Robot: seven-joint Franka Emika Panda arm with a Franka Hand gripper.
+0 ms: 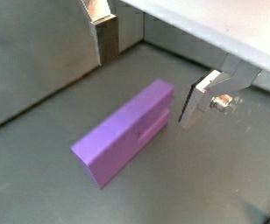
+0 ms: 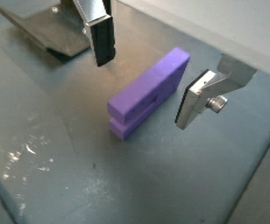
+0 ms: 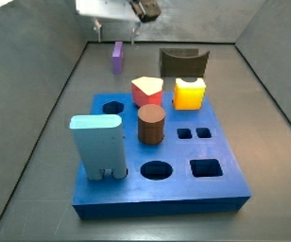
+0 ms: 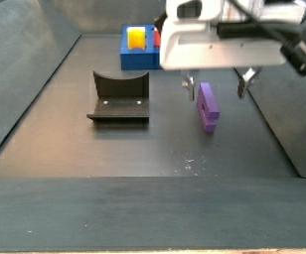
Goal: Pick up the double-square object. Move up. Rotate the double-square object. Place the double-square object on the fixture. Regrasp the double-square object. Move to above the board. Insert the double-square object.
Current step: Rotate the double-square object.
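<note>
Purple double-square object point(image 2: 149, 93) on its long edge on floor; hand point(image 2: 145, 81) spread wide above it, fingers point(image 2: 101, 41) empty, not touching.

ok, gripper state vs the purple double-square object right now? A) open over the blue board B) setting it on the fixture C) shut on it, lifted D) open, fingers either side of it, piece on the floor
D: in both wrist views the gripper is open with one finger on each side of the double-square object, which stands on its long edge on the floor, not touched.
</note>
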